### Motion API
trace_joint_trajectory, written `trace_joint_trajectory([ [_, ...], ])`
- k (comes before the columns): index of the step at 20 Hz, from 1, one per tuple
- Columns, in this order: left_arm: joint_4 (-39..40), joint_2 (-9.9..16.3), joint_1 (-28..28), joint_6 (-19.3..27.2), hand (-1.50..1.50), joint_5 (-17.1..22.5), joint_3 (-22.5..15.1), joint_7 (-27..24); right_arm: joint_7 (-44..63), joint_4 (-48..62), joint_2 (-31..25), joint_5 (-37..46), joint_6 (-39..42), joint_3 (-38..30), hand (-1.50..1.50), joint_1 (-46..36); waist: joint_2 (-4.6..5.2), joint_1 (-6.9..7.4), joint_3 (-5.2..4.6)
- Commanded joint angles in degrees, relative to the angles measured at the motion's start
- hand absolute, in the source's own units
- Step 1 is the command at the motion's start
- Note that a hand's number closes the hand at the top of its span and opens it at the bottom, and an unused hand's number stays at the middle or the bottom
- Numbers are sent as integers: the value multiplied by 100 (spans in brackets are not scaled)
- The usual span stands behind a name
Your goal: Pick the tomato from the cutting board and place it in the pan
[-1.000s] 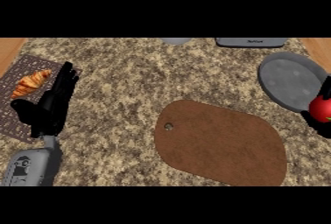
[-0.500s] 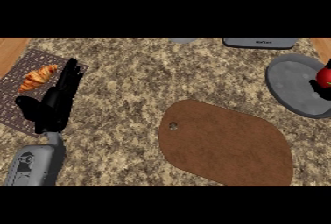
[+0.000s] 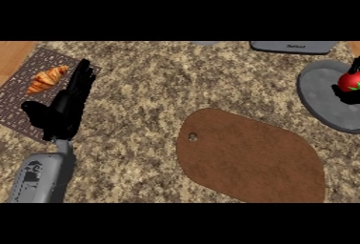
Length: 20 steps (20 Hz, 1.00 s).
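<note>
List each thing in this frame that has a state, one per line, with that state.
tomato: off the board, over the pan at the view's right edge, held by the right hand
right hand: mostly out of view, fingers curled round the tomato
pan: on the counter, nothing resting in it yet
cutting board: bare
left hand: open, resting over the mat's edge
croissant: lying on the mat

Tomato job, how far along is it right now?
Done: the tomato is off the cutting board, which lies bare. In hand: it sits over the pan at the view's right edge, black fingers of the right hand showing beside it. Left: setting it down and letting go. The left hand rests open by the croissant.
</note>
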Motion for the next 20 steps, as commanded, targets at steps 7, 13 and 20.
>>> trace_joint_trajectory([
  [7,42,-65,-163,29,0,-9,-38,93,-37,1759,-283,-62,1634,-18,-150,-581,51,69,10],
  [13,-54,26,-22,-23,0,-27,-27,120,-702,1965,-200,-307,1342,-319,-150,-599,19,61,16],
  [20,82,88,88,12,0,-25,114,2,-1385,2270,-745,-1262,2297,-1240,-150,-421,-39,-197,6],
])
